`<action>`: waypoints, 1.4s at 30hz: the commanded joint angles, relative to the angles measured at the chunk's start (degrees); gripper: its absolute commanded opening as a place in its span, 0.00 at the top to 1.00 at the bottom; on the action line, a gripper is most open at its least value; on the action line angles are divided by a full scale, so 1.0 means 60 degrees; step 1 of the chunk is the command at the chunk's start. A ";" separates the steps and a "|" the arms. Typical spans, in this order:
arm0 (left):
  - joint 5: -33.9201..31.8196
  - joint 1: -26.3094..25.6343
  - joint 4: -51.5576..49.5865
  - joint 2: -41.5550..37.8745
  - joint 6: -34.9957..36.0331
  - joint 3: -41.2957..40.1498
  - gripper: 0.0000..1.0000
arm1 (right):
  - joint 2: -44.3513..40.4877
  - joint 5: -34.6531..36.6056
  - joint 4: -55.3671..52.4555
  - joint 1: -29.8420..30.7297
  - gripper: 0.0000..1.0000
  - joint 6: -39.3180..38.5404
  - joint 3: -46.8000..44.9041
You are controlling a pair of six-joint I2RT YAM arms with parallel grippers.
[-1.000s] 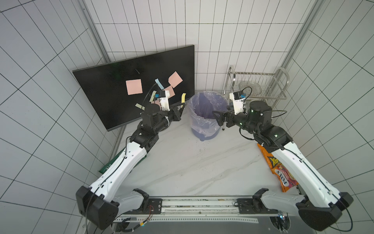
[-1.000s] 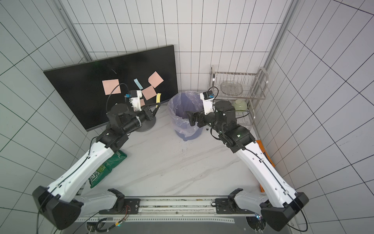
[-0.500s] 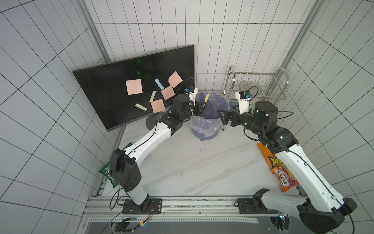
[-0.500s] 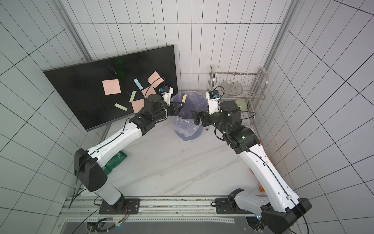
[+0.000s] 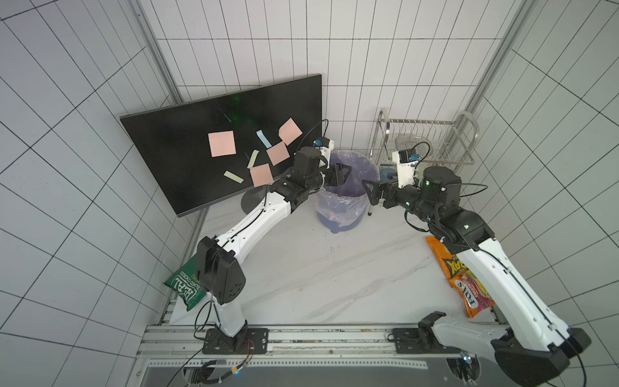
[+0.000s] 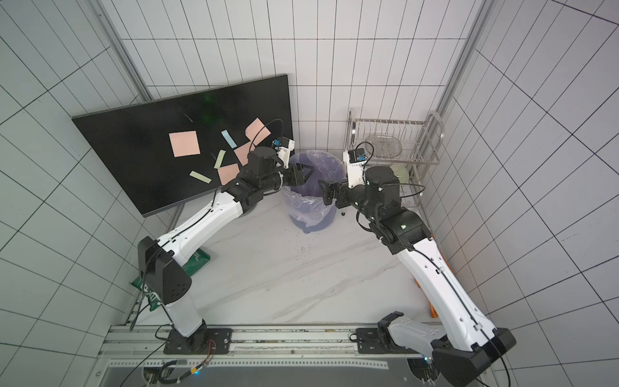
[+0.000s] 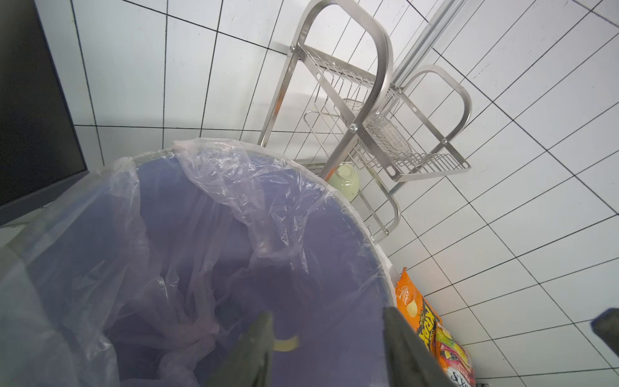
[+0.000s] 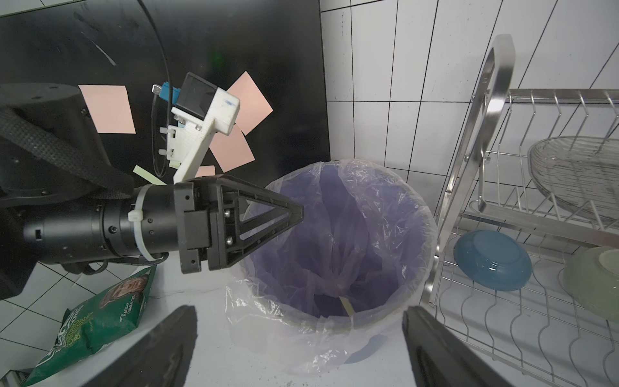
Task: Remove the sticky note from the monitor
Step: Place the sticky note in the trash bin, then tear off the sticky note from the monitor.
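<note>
One monitor (image 5: 187,150) at the back left of the desk (image 5: 318,274), upright on a round base (image 5: 249,202), screen dark. Stuck on the screen, seven notes in all: four pink notes (image 5: 221,143), square; one blue strip (image 5: 264,138); two pale green strips (image 5: 233,177). One more, a yellow strip (image 8: 346,305), not on the monitor but down inside the bin (image 5: 341,214), low against the clear liner, apart from both grippers. One bin only, purple, just beside the monitor base, between monitor and rack (image 5: 432,134). Two arms. Left gripper (image 7: 328,313) over the bin mouth, jaws spread to a fair gap, holding nothing, only the bin interior visible between the fingers. Right gripper (image 5: 367,193) at the other side of the bin, near its rim, pointing toward the left one, jaws wide apart and empty as well. In the rack, one wire basket (image 8: 576,174) on the upper level, and below it one blue bowl (image 8: 492,264) and one pale green bowl (image 7: 345,179). Three snack bags on the desk: one green bag (image 5: 187,284) at the left edge, and at the right edge one orange bag (image 5: 449,264) with one red bag (image 5: 472,296) touching it, both partly hidden by the right arm.
</note>
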 commanded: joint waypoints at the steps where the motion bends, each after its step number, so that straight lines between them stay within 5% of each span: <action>1: -0.0295 -0.0022 -0.0501 -0.0255 0.0608 0.0323 0.33 | 0.0036 0.0025 0.0137 -0.0106 0.01 0.0085 0.0040; 9: -0.0903 0.0064 -0.1086 -0.1535 0.1556 -0.0053 0.07 | 0.0117 -0.0088 0.0215 -0.0106 0.01 0.0183 -0.0003; 12: -0.0569 0.0391 -0.1206 -0.2418 0.1565 -0.0596 0.05 | 0.0238 -0.0369 0.0339 -0.0117 0.01 0.0370 -0.0016; 19: 0.0939 0.2837 -0.1104 -0.5263 0.0506 -0.3048 0.02 | 0.0412 -0.1224 0.0906 0.0119 0.01 0.0667 -0.0113; 26: 0.2615 0.6328 -0.0565 -0.7367 -0.0928 -0.5055 0.02 | 0.0679 -0.1560 0.1259 0.0265 0.01 0.0997 -0.0112; 34: 0.4548 0.9345 0.2818 -0.7435 -0.3701 -0.6982 0.05 | 0.0612 -0.1563 0.1253 0.0329 0.01 0.1009 -0.0162; 42: 0.4164 0.9493 0.4545 -0.6188 -0.4279 -0.6775 0.09 | 0.0429 -0.1483 0.1332 0.0323 0.01 0.1065 -0.0402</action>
